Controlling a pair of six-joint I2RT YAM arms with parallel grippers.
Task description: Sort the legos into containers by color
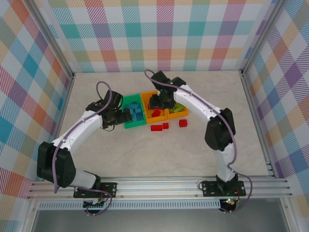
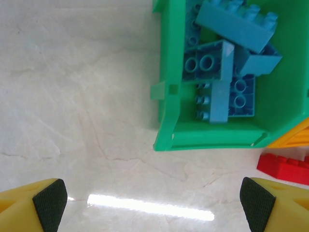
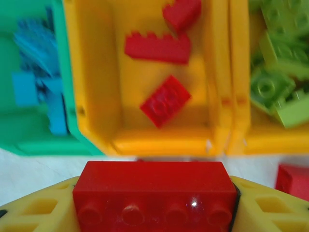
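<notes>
The left claw (image 2: 152,205) hangs released, its black pads (image 2: 48,198) spread wide over bare tabletop (image 1: 145,159), just left of and near the green bin (image 2: 169,72). That bin, the leftmost of three standing side by side and touching, holds a jumble of blue legos (image 2: 227,72).

Next to the right is the middle orange bin (image 3: 164,142), with three red legos (image 3: 165,101) lying on its floor, one at the near side and two toward the far side. The right claw (image 1: 157,102) is poised over this bin, clenched on a long red lego (image 3: 154,186) that lies crosswise between its yellow fingers (image 3: 270,208), studs facing the camera.

Furthest right, the right orange bin (image 3: 270,142) carries a heap of lime green legos (image 3: 270,87).

On the tabletop just near of the two orange bins lie three loose red legos (image 1: 156,128), two close together and the third (image 1: 183,123) apart to the right.
</notes>
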